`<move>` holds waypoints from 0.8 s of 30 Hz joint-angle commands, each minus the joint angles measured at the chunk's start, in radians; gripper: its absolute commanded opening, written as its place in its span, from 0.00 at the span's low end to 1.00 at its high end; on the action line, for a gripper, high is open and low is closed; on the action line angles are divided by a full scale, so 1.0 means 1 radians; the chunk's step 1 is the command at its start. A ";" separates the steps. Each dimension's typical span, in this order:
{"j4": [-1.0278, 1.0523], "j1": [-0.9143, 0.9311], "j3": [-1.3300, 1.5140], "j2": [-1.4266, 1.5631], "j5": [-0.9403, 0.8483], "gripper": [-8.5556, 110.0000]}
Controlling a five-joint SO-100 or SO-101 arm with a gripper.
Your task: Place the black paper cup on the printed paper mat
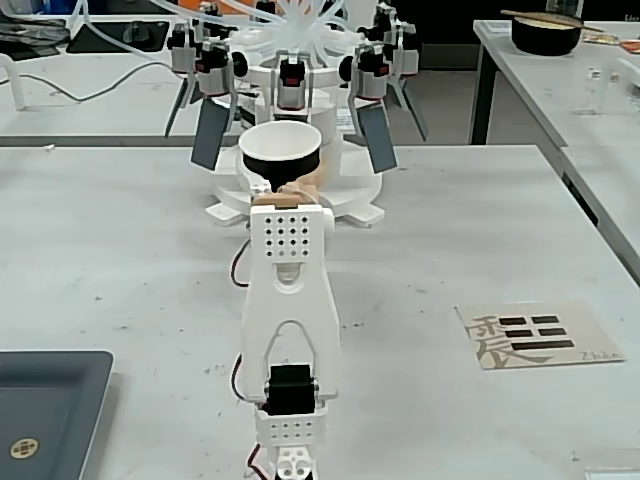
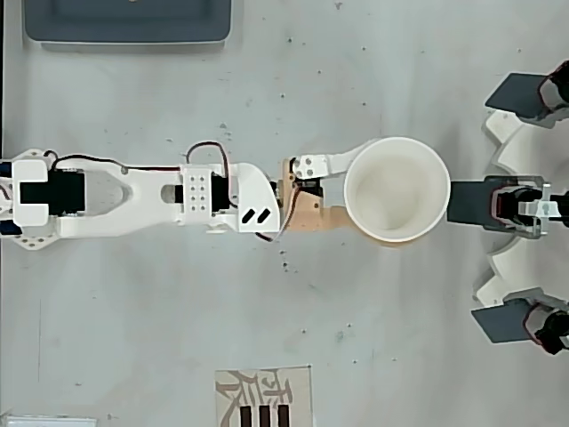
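Observation:
The black paper cup (image 1: 281, 160) stands upright with its white inside (image 2: 396, 189) open to the overhead view, just ahead of the arm's wrist. My gripper (image 2: 372, 192) is shut on it: the white finger (image 2: 342, 162) and the tan finger (image 2: 333, 219) hug opposite sides of the cup below its rim. In the fixed view the gripper (image 1: 284, 186) is mostly hidden behind the wrist, and the cup's base is hidden too. The printed paper mat (image 1: 540, 335) lies flat at the right of the table, at the bottom edge (image 2: 264, 397) of the overhead view, well away from the cup.
A white rig with several dark paddles (image 1: 300, 80) stands right behind the cup, at the right edge (image 2: 524, 205) of the overhead view. A dark grey tray (image 1: 50, 410) sits at the near left. A dark bowl with a stick (image 1: 545, 32) is on another table.

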 commanded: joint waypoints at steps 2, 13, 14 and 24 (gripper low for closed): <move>-0.078 0.038 0.104 0.072 -0.127 0.17; -0.077 0.038 0.104 0.067 -0.127 0.17; -0.077 0.038 0.106 0.067 -0.127 0.17; -0.063 0.038 0.166 0.141 -0.118 0.17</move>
